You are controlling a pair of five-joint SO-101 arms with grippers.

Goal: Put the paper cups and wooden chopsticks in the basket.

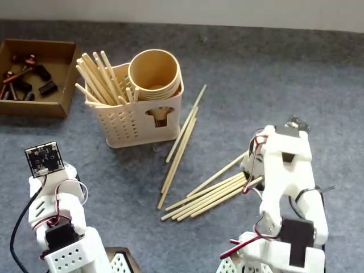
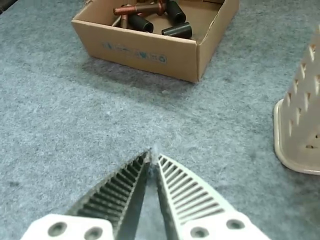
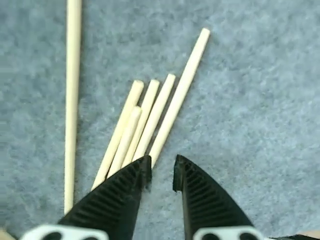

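Chopstick pickup is in hand: the right pincer [image 3: 160, 172], slightly parted and empty, hovers with seemingly 5 chopsticks [image 3: 159, 102] just ahead of its tips. Next it must advance and close on 1.

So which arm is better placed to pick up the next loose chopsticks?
Right. The right claw hovers, slightly open, at the ends of the loose chopsticks. The left claw sits shut, facing the cardboard box, away from them.

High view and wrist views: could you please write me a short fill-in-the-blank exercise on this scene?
The paper cups sit stacked in the ____.
The right gripper is at the ends of loose wooden ____.
The left gripper is ____, its jaws together.
Missing words: basket; chopsticks; shut.
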